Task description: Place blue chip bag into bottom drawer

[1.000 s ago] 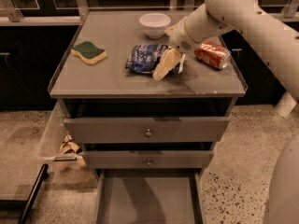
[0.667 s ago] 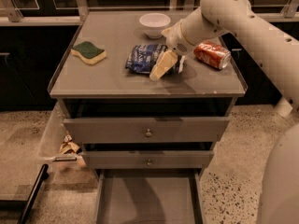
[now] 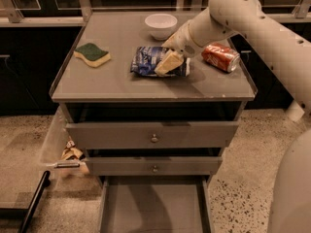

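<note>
The blue chip bag lies flat near the middle of the grey cabinet top. It is crinkled dark-blue foil with white patches. My gripper is cream-coloured and reaches down from the upper right. It sits over the right half of the bag and hides that part. The bottom drawer is pulled out at the foot of the cabinet, a flat grey tray with nothing in it.
A red soda can lies on its side right of the gripper. A white bowl stands at the back. A green-and-yellow sponge lies at the left. Two upper drawers with round knobs stand slightly ajar. My white arm fills the right side.
My gripper has shifted slightly left over the chip bag. The bag, can, sponge and drawers have not moved.
</note>
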Controlling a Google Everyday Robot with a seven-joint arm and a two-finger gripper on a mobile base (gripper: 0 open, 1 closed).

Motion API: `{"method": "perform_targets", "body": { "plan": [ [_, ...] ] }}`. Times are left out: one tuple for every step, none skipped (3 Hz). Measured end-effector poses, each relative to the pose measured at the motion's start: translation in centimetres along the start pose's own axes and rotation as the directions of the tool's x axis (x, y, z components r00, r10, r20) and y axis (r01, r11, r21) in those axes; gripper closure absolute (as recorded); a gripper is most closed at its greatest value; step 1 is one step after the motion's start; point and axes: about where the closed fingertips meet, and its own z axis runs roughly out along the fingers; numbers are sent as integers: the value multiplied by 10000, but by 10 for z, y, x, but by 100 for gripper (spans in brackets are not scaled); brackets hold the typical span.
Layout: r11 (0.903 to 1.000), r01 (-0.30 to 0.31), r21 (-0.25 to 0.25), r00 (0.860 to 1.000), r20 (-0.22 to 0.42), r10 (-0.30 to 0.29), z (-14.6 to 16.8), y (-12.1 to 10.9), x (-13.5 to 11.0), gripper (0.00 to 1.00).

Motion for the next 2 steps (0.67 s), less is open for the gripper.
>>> {"method": "perform_targets", "body": {
  "plan": [
    [10000, 0, -1, 10000, 0, 0, 0, 0, 0, 65],
    [10000, 0, -1, 10000, 0, 0, 0, 0, 0, 88]
  ]
}}
